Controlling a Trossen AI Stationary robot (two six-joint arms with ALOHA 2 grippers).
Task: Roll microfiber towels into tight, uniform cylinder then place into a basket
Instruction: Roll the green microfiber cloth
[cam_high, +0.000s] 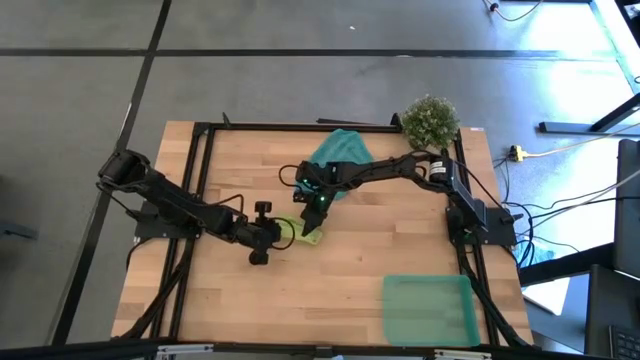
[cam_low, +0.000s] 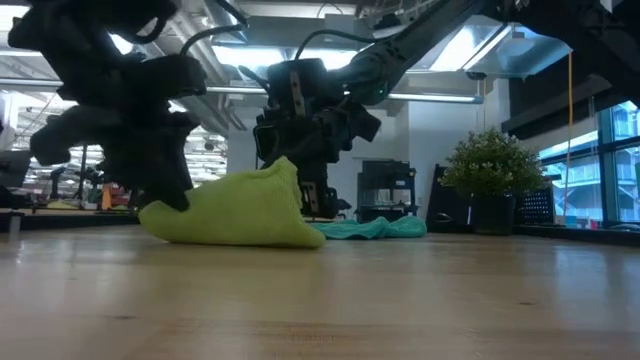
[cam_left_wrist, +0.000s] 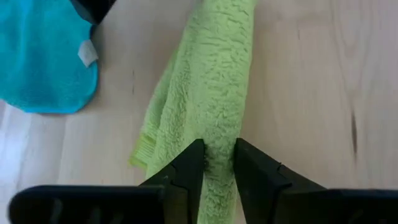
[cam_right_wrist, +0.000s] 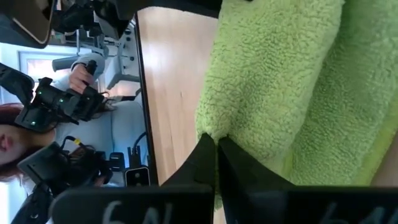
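The fluffy lime green microfiber towel (cam_high: 306, 232) lay near the middle of the pale wooden plank table (cam_high: 300, 300), loosely rolled into a long, uneven cylinder with a loose flap on one side. The left gripper (cam_left_wrist: 217, 163) had its dark fingers nearly closed, pinching one end of the roll. The right gripper (cam_right_wrist: 216, 144) had its fingers almost together, nipping a fold of the same towel at the other end. The smooth teal towel (cam_high: 338, 150) sat crumpled at the far edge, beside a bushy potted plant (cam_high: 430, 120). The shallow translucent green plastic basket (cam_high: 428, 310) rested at the near right corner, well apart, with bare wood between
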